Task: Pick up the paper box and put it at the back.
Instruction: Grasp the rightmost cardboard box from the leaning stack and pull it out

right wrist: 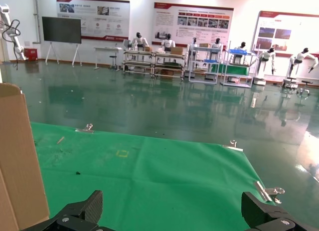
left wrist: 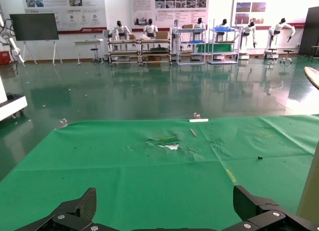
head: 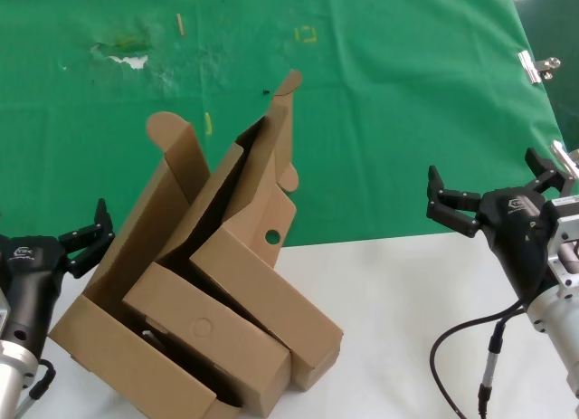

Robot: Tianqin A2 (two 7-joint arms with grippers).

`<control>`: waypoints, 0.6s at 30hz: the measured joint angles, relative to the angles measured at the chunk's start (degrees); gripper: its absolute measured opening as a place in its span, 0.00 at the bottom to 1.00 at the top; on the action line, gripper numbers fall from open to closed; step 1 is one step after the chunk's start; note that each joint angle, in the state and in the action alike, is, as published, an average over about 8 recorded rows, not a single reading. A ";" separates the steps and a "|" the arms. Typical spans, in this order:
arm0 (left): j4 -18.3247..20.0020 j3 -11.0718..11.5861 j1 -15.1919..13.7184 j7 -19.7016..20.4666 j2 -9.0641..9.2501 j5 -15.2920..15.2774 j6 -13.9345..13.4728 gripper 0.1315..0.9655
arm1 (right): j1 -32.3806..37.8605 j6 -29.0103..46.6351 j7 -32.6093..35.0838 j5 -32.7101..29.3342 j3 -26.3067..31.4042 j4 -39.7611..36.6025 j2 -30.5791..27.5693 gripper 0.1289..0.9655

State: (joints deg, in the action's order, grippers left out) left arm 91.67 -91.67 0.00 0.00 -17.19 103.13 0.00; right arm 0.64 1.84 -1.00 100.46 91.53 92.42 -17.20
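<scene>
The paper box, brown corrugated card with a small round hole in one flap, lies tilted in a heap of cardboard at the front left of the head view, its lid and tabs sticking up over the green cloth at the back. My left gripper is open, just left of the heap and apart from it. My right gripper is open too, well to the right at the cloth's near edge. Both wrist views look out over the cloth; nothing lies between the left gripper's or the right gripper's fingers.
A second brown box with a faint circle outline lies in the same heap, against the paper box. A cardboard panel stands close beside my left gripper. A metal clip holds the cloth's right edge. White tabletop lies in front.
</scene>
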 joint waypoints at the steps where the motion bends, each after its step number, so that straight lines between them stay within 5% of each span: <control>1: 0.00 0.00 0.00 0.00 0.00 0.00 0.00 1.00 | 0.00 0.00 0.00 0.00 0.00 0.00 0.00 1.00; 18: 0.00 0.00 0.00 -0.03 0.00 0.00 0.00 1.00 | -1.25 4.71 -0.32 2.46 -3.04 4.53 -1.93 1.00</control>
State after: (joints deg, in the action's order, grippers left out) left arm 91.67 -91.67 0.00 -0.03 -17.19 103.13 0.00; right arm -0.61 6.54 -1.32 102.91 88.49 96.95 -19.13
